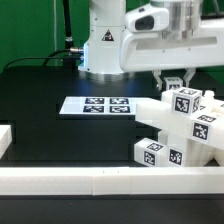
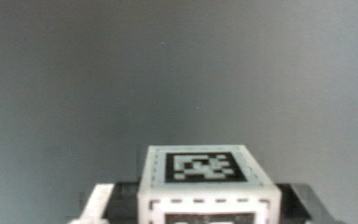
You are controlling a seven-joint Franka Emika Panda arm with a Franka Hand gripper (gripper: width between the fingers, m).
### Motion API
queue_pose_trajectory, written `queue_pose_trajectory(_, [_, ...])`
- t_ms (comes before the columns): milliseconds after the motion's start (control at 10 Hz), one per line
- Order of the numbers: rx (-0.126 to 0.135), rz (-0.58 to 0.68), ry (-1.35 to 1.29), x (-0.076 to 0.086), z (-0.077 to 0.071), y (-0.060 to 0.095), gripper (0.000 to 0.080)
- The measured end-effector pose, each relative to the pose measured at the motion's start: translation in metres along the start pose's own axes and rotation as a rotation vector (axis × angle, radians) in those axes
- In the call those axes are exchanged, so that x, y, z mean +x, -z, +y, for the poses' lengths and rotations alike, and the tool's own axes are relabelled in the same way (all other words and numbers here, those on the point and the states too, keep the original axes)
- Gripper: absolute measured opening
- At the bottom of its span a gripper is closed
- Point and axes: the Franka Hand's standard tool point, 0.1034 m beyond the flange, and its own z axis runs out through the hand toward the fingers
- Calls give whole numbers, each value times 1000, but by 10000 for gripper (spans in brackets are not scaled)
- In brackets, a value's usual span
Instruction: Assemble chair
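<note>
The tool (image 1: 176,84) was closed narrow on a separate tagged block (image 1: 186,101), its 2 fingers (image 2: 108,200) pressing the block's sides in the wrist view, where the block's tag faced the camera. The chair parts stood clustered at the exterior view's right, on the black counter (image 1: 40,100), pushed up against the near white border rail (image 1: 100,179). That rail probably served as a stop, so the pieces would not slide while being pressed together. Several tagged blocks seemed already stacked into 1 stepped mass, though which joints were seated I could not tell. The marker board (image 1: 97,105) lay flat to the left of the chair, apart from it. I judged the grip meant to lift and carry this separate piece.
</note>
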Motion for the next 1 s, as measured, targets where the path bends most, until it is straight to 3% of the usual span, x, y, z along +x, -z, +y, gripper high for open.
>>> queue_pose_trajectory(200, [24, 13, 2, 33, -9, 37, 279])
queue_pose_trajectory(300, [25, 19, 5, 45, -11, 40, 279])
queue_pose_trajectory(700, [23, 14, 6, 44, -11, 37, 279])
queue_pose_trajectory(800, [22, -1, 26, 58, -18, 47, 279])
queue_pose_trajectory(900, [8, 18, 73, 88, -32, 59, 279])
queue_pose_trajectory(1000, [2, 32, 102, 104, -42, 59, 279])
